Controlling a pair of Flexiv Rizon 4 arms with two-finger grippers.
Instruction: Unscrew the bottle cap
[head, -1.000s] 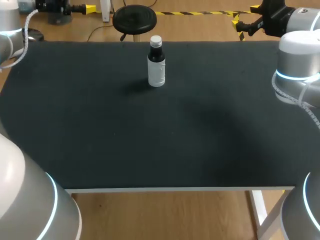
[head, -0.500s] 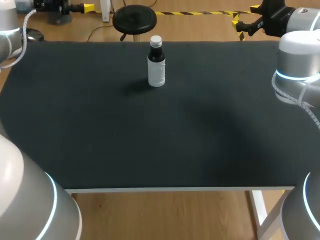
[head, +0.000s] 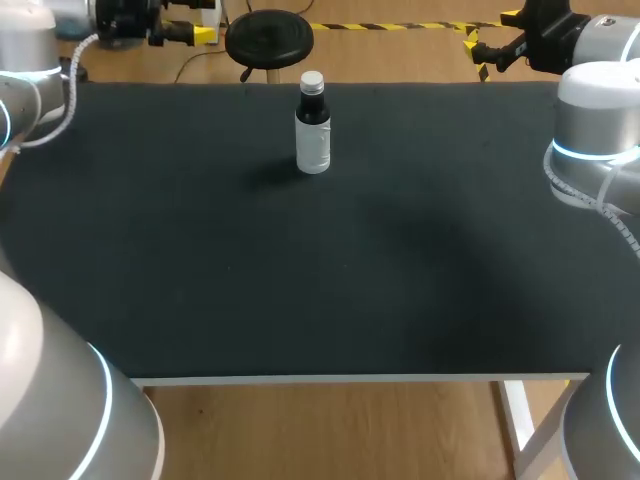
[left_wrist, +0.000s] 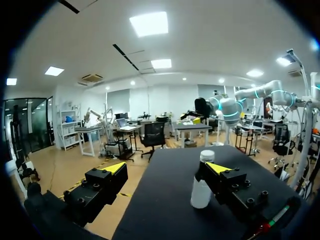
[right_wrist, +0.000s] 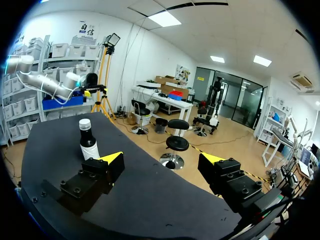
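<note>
Our left gripper (head: 190, 30) has swung inward over the past second. It sits past the far edge of the table (head: 300, 280) at about 11 o'clock, closer to the bottle (head: 313, 135) than it was. Its fingers stand wide apart with nothing between them. In its own wrist view the bottle is ahead and a little to one side, partly behind one finger and not yet in the gap.

The bottle has not shifted. It stands upright at 12 o'clock near the far edge, with the cap (head: 312, 80) on.

Our right gripper (head: 492, 32) has held its place at about 1 o'clock, beyond the far edge. Its fingers are also spread apart and empty, and it is well clear of the bottle.

We read this as the opening of the approach. The left arm seems to be lining up on the bottle, probably to steady the body so that the other arm can turn the cap. No unscrewing has begun. The next move calls for centring the bottle between the open fingers without tipping it.
</note>
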